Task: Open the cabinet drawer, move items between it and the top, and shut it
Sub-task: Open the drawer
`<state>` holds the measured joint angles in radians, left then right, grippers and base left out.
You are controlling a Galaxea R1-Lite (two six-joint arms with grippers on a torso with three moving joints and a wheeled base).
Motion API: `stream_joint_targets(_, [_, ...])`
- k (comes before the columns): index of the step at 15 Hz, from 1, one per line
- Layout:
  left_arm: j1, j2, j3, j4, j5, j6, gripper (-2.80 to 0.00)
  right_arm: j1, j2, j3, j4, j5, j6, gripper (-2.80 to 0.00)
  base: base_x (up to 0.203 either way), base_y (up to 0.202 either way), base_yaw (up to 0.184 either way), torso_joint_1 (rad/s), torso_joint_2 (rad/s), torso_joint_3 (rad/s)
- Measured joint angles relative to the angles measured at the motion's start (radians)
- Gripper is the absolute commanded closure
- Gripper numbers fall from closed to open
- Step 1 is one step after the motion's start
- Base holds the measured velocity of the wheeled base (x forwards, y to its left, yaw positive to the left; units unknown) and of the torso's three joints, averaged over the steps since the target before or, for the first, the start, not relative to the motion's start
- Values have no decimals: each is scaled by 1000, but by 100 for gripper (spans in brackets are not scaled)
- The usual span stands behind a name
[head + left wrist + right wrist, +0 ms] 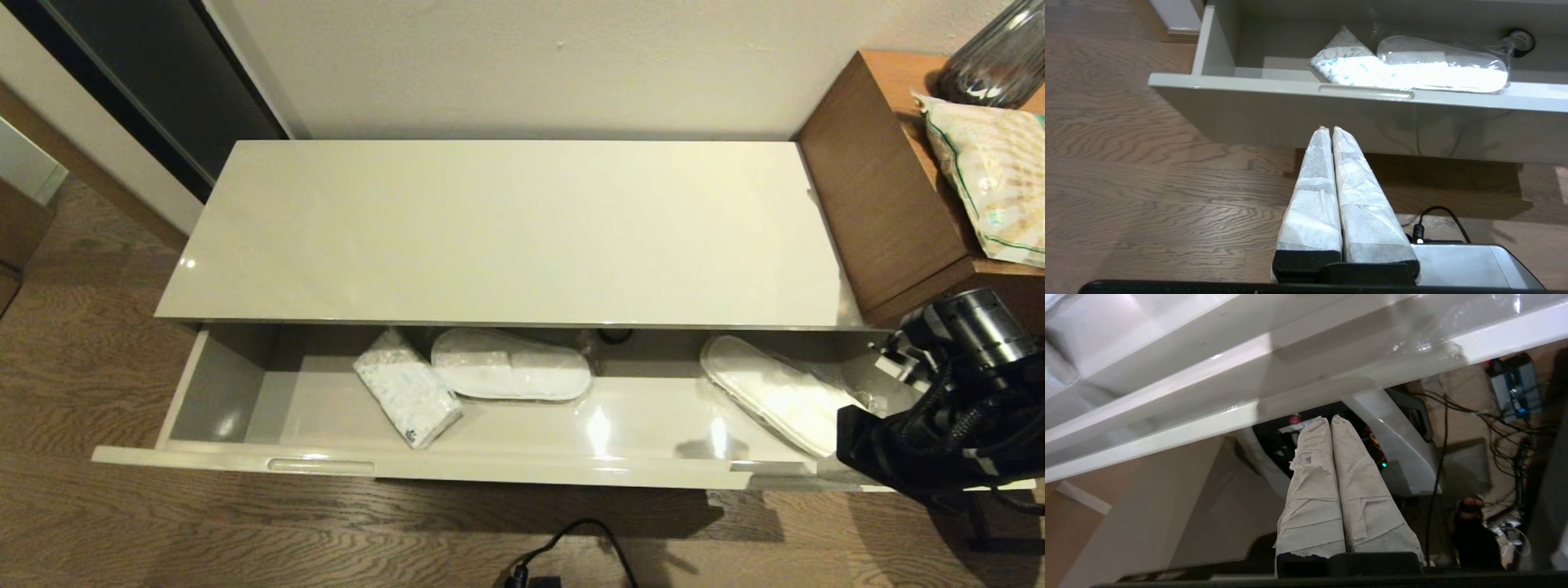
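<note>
The cabinet drawer (pixel 214 390) stands pulled out under the bare glossy top (pixel 506 229). Two plastic-wrapped white slipper pairs lie inside it: one in the middle (pixel 510 376) (pixel 1441 69), one at the right end (pixel 775 400). My right arm (pixel 939 441) hangs at the drawer's front right corner, covering its own fingers in the head view. In the right wrist view the right gripper (pixel 1329 418) is shut and empty, close against the glossy drawer front (pixel 1167 416). The left gripper (pixel 1331 128) is shut and empty, low in front of the drawer front (pixel 1290 110), below the left slot (pixel 1365 92).
A patterned tissue pack (pixel 406 398) (pixel 1347 61) leans against the middle slipper pair. A small black ring (pixel 1519 38) sits at the drawer's back wall. The brown side table (pixel 882 188) at the right carries a bag (pixel 992 175) and a glass vase (pixel 996 57). A black cable (pixel 571 543) lies on the floor.
</note>
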<state>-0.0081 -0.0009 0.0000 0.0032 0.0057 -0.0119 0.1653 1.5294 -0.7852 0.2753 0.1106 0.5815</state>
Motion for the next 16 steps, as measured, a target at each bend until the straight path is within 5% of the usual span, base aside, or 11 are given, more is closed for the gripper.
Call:
stream_joint_targets(6, [0, 0, 0, 0, 0, 0, 0, -4, -200, -104, 248, -2, -41, 0, 0, 0, 0, 0, 0, 0])
stream_joint_targets(16, [1, 0, 0, 0, 0, 0, 0, -6, -190, -109, 62, -55, 9, 0, 0, 0, 0, 0, 0, 0])
